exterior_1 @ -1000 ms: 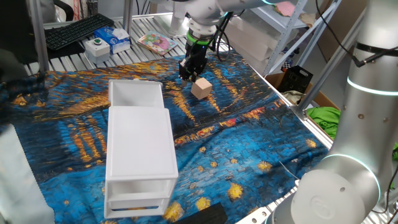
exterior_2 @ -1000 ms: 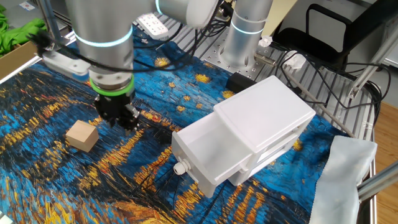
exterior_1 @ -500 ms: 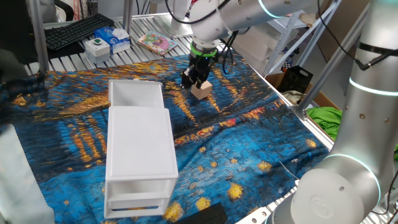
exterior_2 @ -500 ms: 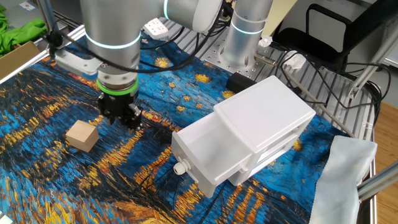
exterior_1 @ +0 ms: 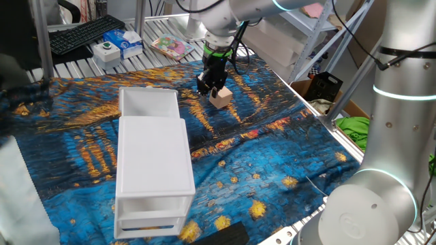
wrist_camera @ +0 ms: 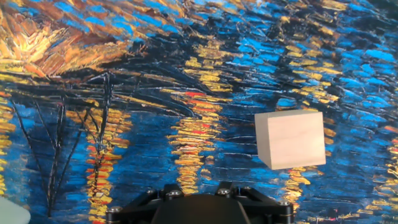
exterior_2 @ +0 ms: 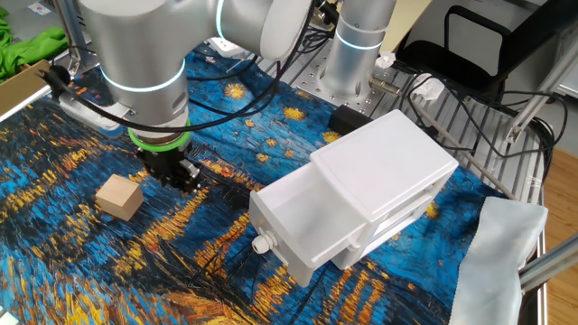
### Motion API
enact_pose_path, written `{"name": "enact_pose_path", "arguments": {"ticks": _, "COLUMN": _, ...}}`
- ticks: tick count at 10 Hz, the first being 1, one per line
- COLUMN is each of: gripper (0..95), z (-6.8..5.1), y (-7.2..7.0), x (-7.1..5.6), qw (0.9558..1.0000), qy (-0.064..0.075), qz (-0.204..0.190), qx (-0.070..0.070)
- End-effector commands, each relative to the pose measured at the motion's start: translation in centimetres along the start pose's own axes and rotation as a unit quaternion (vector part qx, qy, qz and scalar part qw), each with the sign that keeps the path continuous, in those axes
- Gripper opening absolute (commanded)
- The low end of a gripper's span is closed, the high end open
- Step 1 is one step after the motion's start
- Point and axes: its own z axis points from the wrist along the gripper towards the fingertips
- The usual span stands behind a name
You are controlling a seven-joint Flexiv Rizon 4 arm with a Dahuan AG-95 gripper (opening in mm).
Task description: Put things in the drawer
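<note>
Cube [exterior_2: 118, 197] on cloth [exterior_2: 108, 271], just left of fingers [exterior_2: 177, 177]; cabinet [exterior_2: 379, 194] well right, drawer [exterior_2: 302, 226] out

Compare the two fixed views against the earlier pictures. The arm has changed posture: in one fixed view its upper links now sit further left and higher in the picture, and in the other fixed view the large grey wrist housing has swung left, toward the picture edge. The pincer [exterior_1: 212, 86] stands close beside the wooden cube [exterior_1: 219, 98], as it did half a second ago; one second ago you saw a slightly clearer gap there. In the other fixed view, the pincer [exterior_2: 174, 173] is still near the cube [exterior_2: 119, 197], without touching it.
</note>
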Motion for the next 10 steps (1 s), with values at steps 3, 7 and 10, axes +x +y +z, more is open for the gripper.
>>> {"name": "enact_pose_path", "arguments": {"ticks": 3, "gripper": 0.0, "z": -0.05, "y": 0.04, "x": 0.08, "qw": 0.9997, "qy": 0.019, "qz": -0.012, "qx": -0.010}}
{"name": "enact_pose_path", "arguments": {"ticks": 7, "gripper": 0.0, "z": -0.05, "y": 0.04, "x": 0.08, "qw": 0.9992, "qy": 0.037, "qz": 0.006, "qx": -0.013}}
{"name": "enact_pose_path", "arguments": {"ticks": 10, "gripper": 0.0, "z": -0.05, "y": 0.04, "x": 0.08, "qw": 0.9989, "qy": 0.035, "qz": 0.028, "qx": -0.014}}
